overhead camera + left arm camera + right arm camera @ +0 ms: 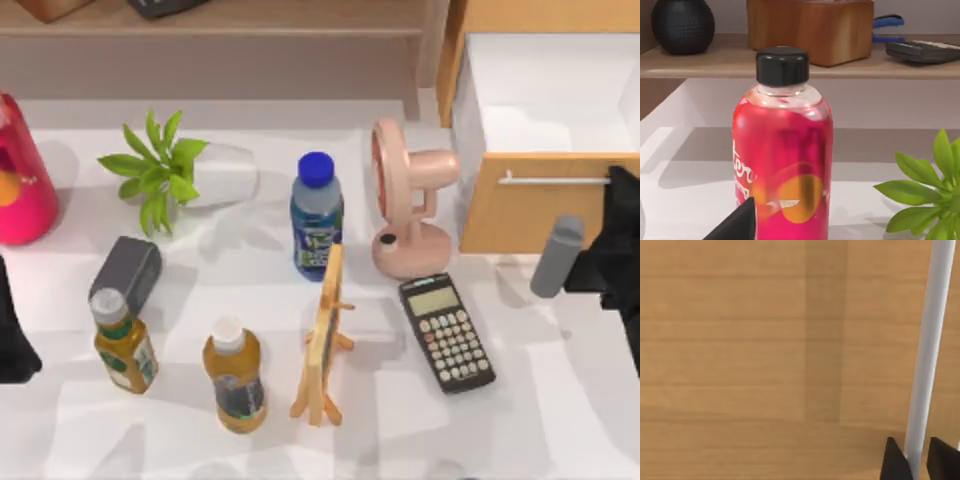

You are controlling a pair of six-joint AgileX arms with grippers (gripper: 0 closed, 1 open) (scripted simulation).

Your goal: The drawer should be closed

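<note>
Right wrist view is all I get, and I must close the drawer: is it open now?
Observer: Yes, the drawer stands pulled out, its white inside showing.
Operator: Where along the bar am I?
Observer: The right arm's jaws are shut on the handle partway along.
Operator: And the left arm?
Observer: The left arm is parked at the table's left edge, near a pink bottle.

the drawer (545,200) stands pulled open at the table's far right, light-brown front, thin silver bar handle (555,180), white inside.
</note>
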